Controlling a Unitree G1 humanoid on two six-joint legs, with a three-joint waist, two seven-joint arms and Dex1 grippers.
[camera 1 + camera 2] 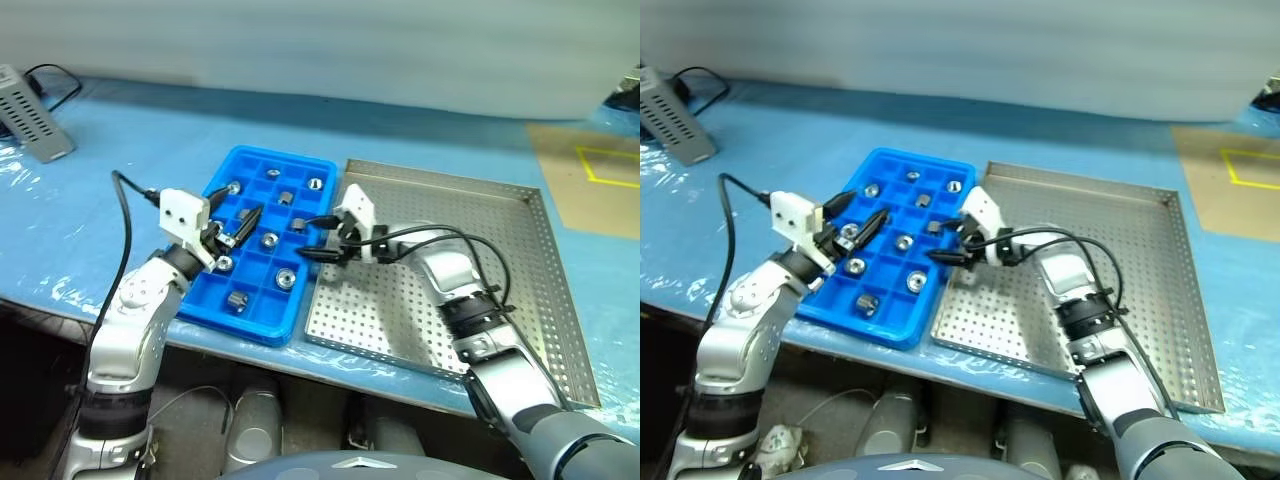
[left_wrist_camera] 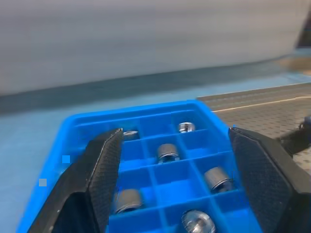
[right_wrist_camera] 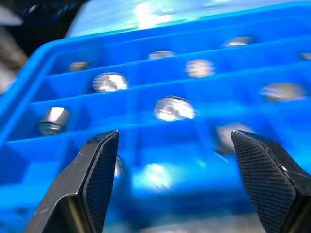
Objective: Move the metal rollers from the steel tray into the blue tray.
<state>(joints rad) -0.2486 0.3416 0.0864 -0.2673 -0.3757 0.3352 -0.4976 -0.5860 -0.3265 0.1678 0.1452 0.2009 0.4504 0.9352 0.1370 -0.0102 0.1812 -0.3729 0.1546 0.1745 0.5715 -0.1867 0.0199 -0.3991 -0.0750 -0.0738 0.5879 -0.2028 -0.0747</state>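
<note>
Left gripper [image 1: 236,226]: jaws apart and empty, hovering over the left half of the blue tray.
Right gripper [image 1: 322,244]: jaws spread wide, nothing between them, at the blue tray's right edge where it meets the steel tray.
Blue tray [image 1: 222,314]: on the blue-covered table, touching the steel tray's left rim; compartments partly filled.
Metal rollers [image 1: 285,279]: about ten visible, each in its own compartment.
Steel tray [image 1: 500,260]: perforated floor; no rollers visible on the exposed part, though the right arm hides some of it.
Progress: judged near completion; any remainder would lie under the arm.
Grey box [image 1: 28,125]: far left, uninvolved.
</note>
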